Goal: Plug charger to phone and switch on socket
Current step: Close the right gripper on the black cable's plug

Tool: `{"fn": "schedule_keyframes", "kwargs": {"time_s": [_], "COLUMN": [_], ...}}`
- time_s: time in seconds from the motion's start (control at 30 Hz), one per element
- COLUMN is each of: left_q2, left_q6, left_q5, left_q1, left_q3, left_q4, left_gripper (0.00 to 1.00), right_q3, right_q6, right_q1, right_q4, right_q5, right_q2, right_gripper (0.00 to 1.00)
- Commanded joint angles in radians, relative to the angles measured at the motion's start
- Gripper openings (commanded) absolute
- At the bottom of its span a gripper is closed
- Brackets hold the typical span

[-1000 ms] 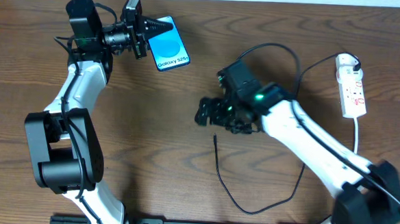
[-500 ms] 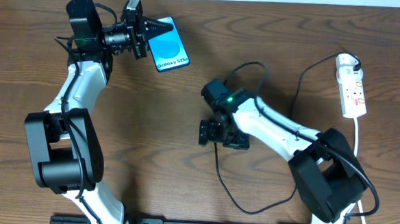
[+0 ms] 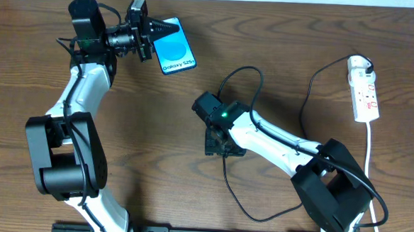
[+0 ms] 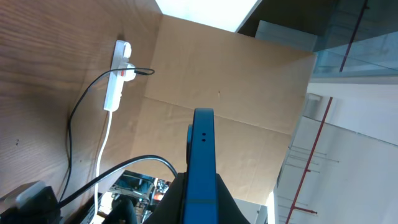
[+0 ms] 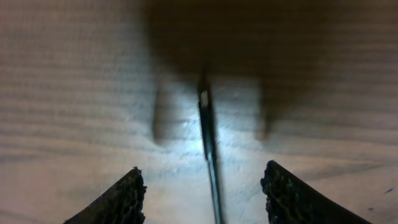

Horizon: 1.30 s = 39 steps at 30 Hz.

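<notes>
Lying between the spread fingers of the right end effector (image 5: 202,169), untouched: the charger (image 5: 206,124) tip.

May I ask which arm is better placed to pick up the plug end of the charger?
Right. The right end effector hangs over the tip of the charger, its fingers open on either side. The left end effector is shut on the phone, far from the cable.

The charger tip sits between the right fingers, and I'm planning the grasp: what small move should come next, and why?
Probably close the right gripper on the charger, lowering slightly if needed. Its plug tip lies on the table, centred between the open fingers and untouched, while the left gripper holds the phone.
</notes>
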Motion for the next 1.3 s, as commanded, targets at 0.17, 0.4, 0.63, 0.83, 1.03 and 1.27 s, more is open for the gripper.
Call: {"fn": "schedule_keyframes", "kwargs": {"time_s": [0.17,0.4,0.63,0.83,1.03,1.27], "left_q2": [-0.021,-0.021,-0.021,-0.021,-0.021,-0.021], "left_q6": [0.014,0.014,0.040,0.040,0.040,0.039], "left_q5": [0.024,0.024,0.024,0.024,0.024,0.023], "left_q1": [0.004,0.004,0.004,0.004,0.004,0.004], "left_q3": [0.011,0.011,0.011,0.011,0.011,0.011], "left_q4": [0.009,0.009,0.009,0.009,0.009,0.009], "left_gripper": [0.07,0.07,0.07,0.07,0.07,0.07], "right_q3": [0.008,0.008,0.008,0.008,0.009,0.039], "right_q6": [0.000,-0.010,-0.020,-0.020,-0.067,-0.151], "right_q1": [0.004,0.013,0.017,0.017,0.012,-0.150], "right_q4": [0.005,0.002,0.013,0.014,0.056,0.046], "right_q5": [0.058,0.058,0.059,0.059,0.058,-0.051], "right_q2": [0.048,0.050,0.050,0.060,0.058,-0.022], "right_gripper": [0.56,0.40,0.18,0.01,0.01,0.01]}}
